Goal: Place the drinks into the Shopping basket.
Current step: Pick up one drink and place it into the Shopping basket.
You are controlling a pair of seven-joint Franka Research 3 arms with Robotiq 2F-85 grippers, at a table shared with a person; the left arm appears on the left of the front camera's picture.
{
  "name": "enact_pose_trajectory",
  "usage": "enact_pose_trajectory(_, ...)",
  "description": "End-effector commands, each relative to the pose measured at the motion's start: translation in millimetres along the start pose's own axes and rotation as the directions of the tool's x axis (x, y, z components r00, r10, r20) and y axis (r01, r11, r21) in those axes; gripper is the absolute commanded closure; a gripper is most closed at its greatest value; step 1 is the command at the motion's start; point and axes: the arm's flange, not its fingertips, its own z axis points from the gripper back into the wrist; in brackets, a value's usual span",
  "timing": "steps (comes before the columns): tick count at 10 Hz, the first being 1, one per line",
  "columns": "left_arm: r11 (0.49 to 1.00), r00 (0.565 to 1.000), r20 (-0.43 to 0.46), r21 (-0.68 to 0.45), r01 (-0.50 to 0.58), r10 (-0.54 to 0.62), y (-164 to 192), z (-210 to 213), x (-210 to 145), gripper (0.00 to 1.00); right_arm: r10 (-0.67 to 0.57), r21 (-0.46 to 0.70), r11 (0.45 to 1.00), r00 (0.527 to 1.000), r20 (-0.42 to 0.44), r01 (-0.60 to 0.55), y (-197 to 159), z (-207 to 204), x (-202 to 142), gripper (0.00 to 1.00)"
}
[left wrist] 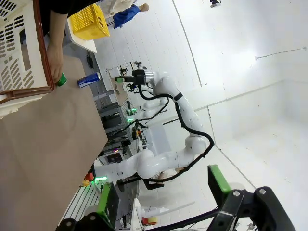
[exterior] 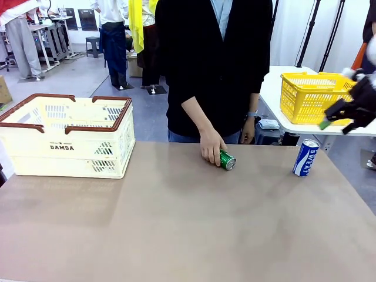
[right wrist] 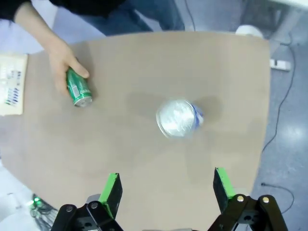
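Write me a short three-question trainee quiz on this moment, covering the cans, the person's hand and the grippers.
1. True or false: the green can lies on its side with the person's hand on it.
2. The blue-and-white can is: A lying on its side, B standing upright, C leaning against the green can.
3. Fill in: the left gripper and the right gripper both have their jaws ____.
Key: 1 true; 2 B; 3 open.

Green can (exterior: 227,160), blue-and-white can (exterior: 305,157)
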Motion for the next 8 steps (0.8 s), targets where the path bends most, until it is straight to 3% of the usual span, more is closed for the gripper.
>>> enact_pose_trajectory(1,1.0,1.0,0.011,-0.011,-0.011,0.012,-3.3,-0.6,0.1,0.0,0.067,-0.074,0.995,0.997,-0.026,-0.069,-5.8,-9.9,31.0,0.0)
enact_pose_trajectory(3,1.0,1.0,0.011,-0.011,-0.011,0.012,-3.3,-0.6,0.1,0.0,0.071,-0.086,0.993,0.995,-0.073,-0.077,-13.4,-2.6,25.4,0.0)
enact_pose_trajectory(5,1.0,1.0,0.011,-0.011,-0.011,0.012,-3.3,-0.6,0.1,0.0,0.029,-0.088,0.996,1.0,-0.01,-0.03,-40.9,22.7,5.9,0.0)
enact_pose_trajectory(8,1.0,1.0,0.011,-0.011,-0.011,0.012,-3.3,-0.6,0.1,0.0,0.015,-0.099,0.995,0.999,-0.029,-0.018,-41.6,5.9,12.7,0.0)
